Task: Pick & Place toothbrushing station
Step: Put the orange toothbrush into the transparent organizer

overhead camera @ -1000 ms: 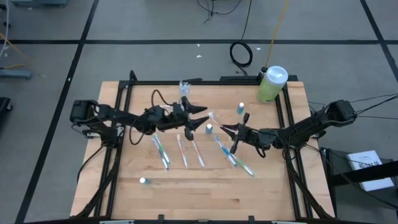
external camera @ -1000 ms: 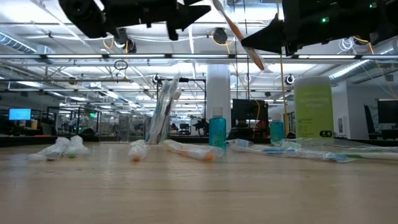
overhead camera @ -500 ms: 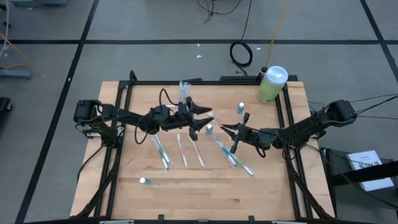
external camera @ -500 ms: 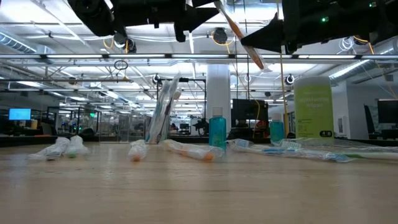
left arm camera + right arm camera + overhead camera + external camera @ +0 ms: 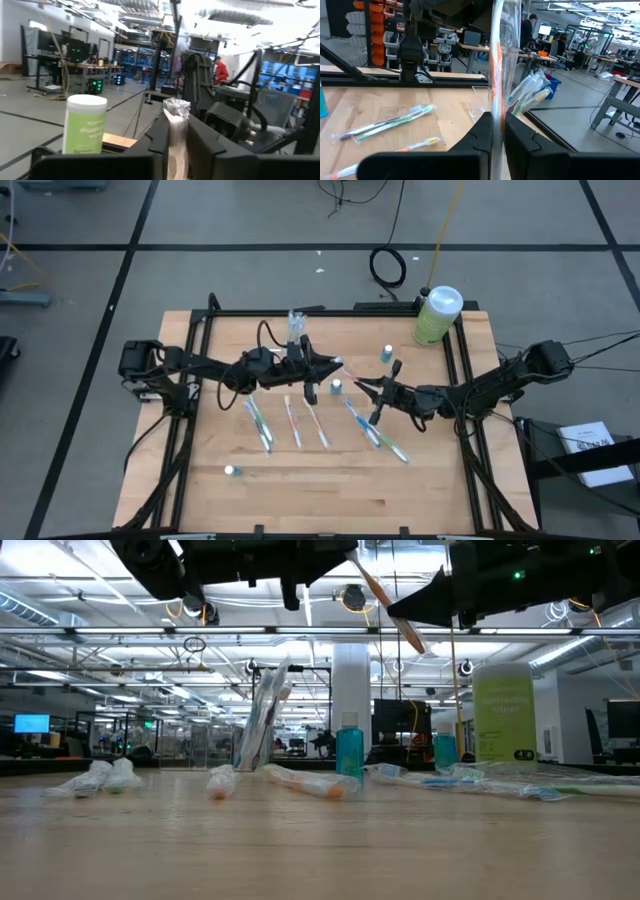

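The left arm reaches from the left edge toward the centre of the surface, its left gripper (image 5: 330,366) raised well above it, fingers (image 5: 200,145) clamped on a wrapped toothbrush (image 5: 176,125). The right arm stretches in from the right, its right gripper (image 5: 362,387) also aloft, pinching the same wrapped toothbrush.
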Available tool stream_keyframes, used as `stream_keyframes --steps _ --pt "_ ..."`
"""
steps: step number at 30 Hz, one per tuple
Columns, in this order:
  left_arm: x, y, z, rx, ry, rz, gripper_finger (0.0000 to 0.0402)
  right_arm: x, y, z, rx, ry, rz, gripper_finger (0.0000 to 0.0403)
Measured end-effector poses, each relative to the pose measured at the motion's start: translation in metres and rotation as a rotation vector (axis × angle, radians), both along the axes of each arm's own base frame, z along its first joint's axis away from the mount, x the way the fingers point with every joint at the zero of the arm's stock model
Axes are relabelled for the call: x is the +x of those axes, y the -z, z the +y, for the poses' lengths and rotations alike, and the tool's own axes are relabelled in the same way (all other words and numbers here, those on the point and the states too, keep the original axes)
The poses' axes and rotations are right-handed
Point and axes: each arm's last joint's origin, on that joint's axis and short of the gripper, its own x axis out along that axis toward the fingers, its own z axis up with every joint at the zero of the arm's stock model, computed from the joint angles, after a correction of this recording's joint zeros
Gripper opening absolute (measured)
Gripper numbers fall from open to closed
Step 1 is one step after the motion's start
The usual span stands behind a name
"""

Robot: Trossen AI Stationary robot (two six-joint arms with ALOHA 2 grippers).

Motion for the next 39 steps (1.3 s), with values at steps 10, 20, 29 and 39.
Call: stream_keyframes --steps 10,20,29,39 --pt "-0.026 -0.034 0.004 0.095 -0.117 0.037 0.0008 -0.004 0.002 0.002 0.006 0.009 0.054 0.0118" --pt "-0.092 -0.067 0.006 0.058 -0.416 0.289 0.0007 -0.025 -0.014 -0.002 0.016 0.002 0.096 0.0192" --pt "-0.157 -0.086 0.010 -0.038 -0.674 0.346 0.0007 -0.043 -0.022 -0.007 0.023 0.007 0.144 0.0196" --pt "-0.203 -0.074 0.020 -0.181 -0.841 0.380 0.0006 -0.046 -0.022 -0.008 0.017 0.003 0.166 0.0195"
